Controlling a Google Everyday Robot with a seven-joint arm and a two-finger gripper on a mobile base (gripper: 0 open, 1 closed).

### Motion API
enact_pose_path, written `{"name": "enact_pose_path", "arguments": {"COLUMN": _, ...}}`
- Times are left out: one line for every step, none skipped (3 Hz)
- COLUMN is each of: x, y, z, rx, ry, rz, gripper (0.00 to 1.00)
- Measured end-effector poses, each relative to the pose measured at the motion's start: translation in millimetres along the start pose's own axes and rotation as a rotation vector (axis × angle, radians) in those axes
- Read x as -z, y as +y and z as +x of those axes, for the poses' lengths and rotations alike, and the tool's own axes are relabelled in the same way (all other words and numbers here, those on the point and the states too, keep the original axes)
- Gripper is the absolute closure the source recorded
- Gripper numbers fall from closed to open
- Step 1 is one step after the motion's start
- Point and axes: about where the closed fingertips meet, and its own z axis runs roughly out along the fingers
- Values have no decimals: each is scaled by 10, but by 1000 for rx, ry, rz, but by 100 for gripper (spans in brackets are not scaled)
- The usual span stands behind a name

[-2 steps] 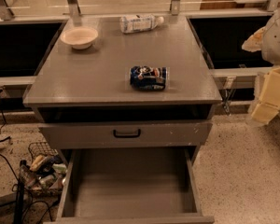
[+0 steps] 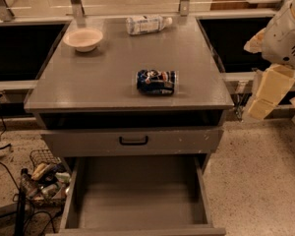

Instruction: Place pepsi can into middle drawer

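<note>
On the grey cabinet top, the pepsi can lay on its side, right of centre and near the front edge. It was well apart from the pale bowl at the rear left and from the clear plastic bottle lying at the rear edge. Below the top, a drawer front with a black handle was closed. Beneath that, the middle drawer stood pulled out, its grey floor bare.

The gripper hung off the right side of the cabinet, well above the level of the top and well apart from the can. It did not hold the can. It was fully open.

Task status: the drawer was open and ready to receive, so that condition appeared met. The can was not yet grasped. Steps judged remaining: bring the gripper over the can, close on it, carry it past the front edge, lower it into the drawer, and release.
</note>
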Motion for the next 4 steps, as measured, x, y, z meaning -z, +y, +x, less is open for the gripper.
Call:
{"name": "enact_pose_path", "arguments": {"x": -246, "y": -218, "z": -197, "rx": 10, "ry": -87, "rz": -55, "gripper": 0}}
{"name": "enact_pose_path", "arguments": {"x": -508, "y": -439, "z": -327, "rx": 34, "ry": -155, "rz": -111, "gripper": 0}}
{"name": "enact_pose_path", "arguments": {"x": -559, "y": -483, "z": -330, "rx": 31, "ry": -163, "rz": -115, "gripper": 0}}
{"name": "enact_pose_path", "arguments": {"x": -555, "y": -521, "z": -334, "rx": 18, "ry": -83, "rz": -79, "gripper": 0}}
